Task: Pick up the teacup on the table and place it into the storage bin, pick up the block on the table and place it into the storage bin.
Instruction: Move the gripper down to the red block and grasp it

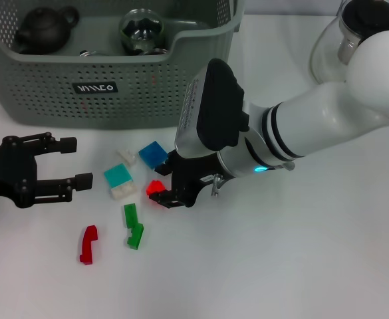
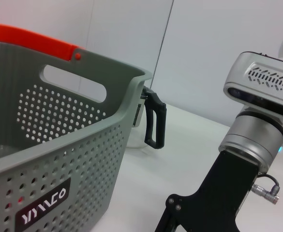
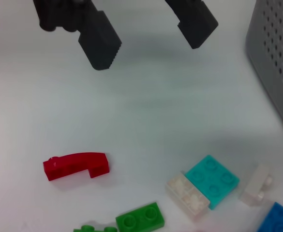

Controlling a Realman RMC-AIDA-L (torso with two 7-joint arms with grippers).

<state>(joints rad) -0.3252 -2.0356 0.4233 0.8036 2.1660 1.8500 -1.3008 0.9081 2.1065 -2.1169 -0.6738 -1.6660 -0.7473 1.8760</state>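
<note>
The grey-green storage bin [image 1: 61, 80] stands at the back left, and its perforated wall [image 2: 59, 145] takes up the left half of the left wrist view. A round glass vessel that looks like the teacup [image 1: 141, 30] lies inside it. My right gripper [image 1: 162, 186] is low over the table, with a small red block [image 1: 155, 187] at its tip. My left gripper [image 1: 71, 163] hangs open and empty at the left, seen from afar as the left gripper [image 3: 151, 43] in the right wrist view.
Loose blocks lie nearby: blue [image 1: 153, 153], teal on white [image 1: 118, 177], white [image 1: 127, 157], green [image 1: 133, 226], and a red curved piece [image 1: 88, 244]. A dark teapot [image 1: 44, 28] sits in the bin. A glass pitcher [image 1: 354, 40] stands at the back right.
</note>
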